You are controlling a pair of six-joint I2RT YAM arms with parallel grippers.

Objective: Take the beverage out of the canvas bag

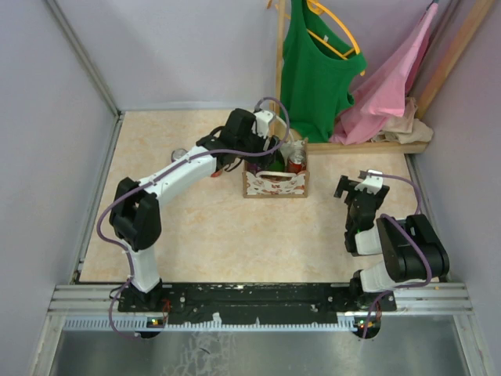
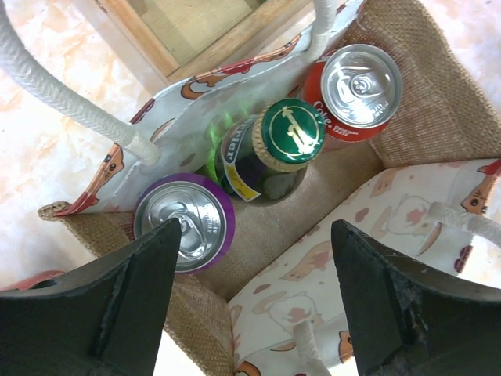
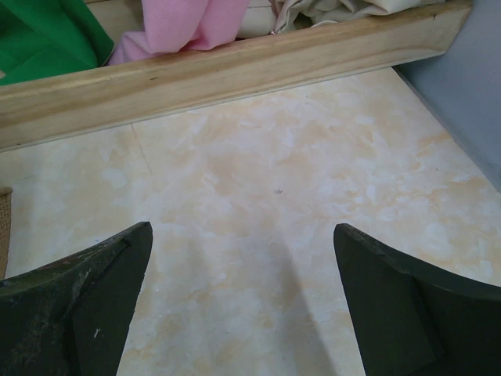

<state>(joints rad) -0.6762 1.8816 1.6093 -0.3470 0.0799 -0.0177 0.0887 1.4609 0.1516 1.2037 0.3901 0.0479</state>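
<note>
Three drinks stand packed in the canvas bag (image 1: 275,184), which sits on the bench (image 1: 196,235) toward 12 o'clock, just in front of the wooden rack (image 1: 368,146). A green bottle (image 2: 274,149) is in the middle, with a purple can (image 2: 182,222) at its 8 o'clock and a red can (image 2: 356,90) at its 3 o'clock, all touching or nearly so. From where I stand the left pincer (image 2: 254,301) hangs released over the bag's mouth, jaws spread wide, gripping nothing. The right pincer (image 3: 243,305) is released too, well apart at 3 o'clock over bare bench. My worry is the crowding: one finger coming down could land on the purple can's rim or snag a rope handle (image 2: 66,98). The soft, light bag may also ride up with whatever is lifted, tipping the others.
</note>
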